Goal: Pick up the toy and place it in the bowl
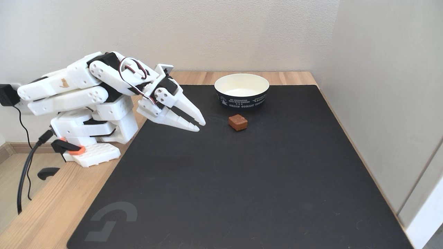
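A wide black mat (242,180) covers my pale wooden bench (52,204), set into a corner of off-white walls. My white pincer (201,126) hangs low over the mat, nearly pressed together and holding nothing. The small reddish-brown cube toy (238,122) lies on the mat just to its right in the fixed view, near the round navy paper bowl (241,90) behind it.

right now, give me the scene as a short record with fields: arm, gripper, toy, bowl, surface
arm: white, folded low at the left of the fixed view, clamped to the wooden table
gripper: gripper points right toward the toy, tips nearly closed, holding nothing
toy: reddish-brown toy lies on the mat, just right of the fingertips, apart from them
bowl: bowl upright behind the toy, cream inside, navy outside, looks empty
surface: black mat over the table
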Motion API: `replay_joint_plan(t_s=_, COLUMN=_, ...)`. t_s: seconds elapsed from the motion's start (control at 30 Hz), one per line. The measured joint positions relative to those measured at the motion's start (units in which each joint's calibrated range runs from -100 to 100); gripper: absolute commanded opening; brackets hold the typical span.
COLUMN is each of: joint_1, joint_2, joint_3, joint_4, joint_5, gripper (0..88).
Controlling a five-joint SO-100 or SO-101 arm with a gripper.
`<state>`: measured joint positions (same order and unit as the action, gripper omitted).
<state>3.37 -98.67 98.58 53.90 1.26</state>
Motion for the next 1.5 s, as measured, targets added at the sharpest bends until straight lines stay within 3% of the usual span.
replay_joint_plan(t_s=1.23, joint_1=0.1, joint_2=0.0, joint_3=0.0, joint_4=0.0, joint_5=0.0, gripper=4.8)
replay_joint_plan(t_s=1.33, joint_1=0.4, joint_2=0.0, joint_3=0.0, joint_4=0.0, joint_5=0.0, gripper=13.6)
replay_joint_plan(t_s=1.4, joint_1=0.2, joint_2=0.0, joint_3=0.0, joint_4=0.0, joint_5=0.0, gripper=28.2)
replay_joint_plan(t_s=1.5, joint_1=0.2, joint_2=0.0, joint_3=0.0, joint_4=0.0, joint_5=0.0, gripper=35.7)
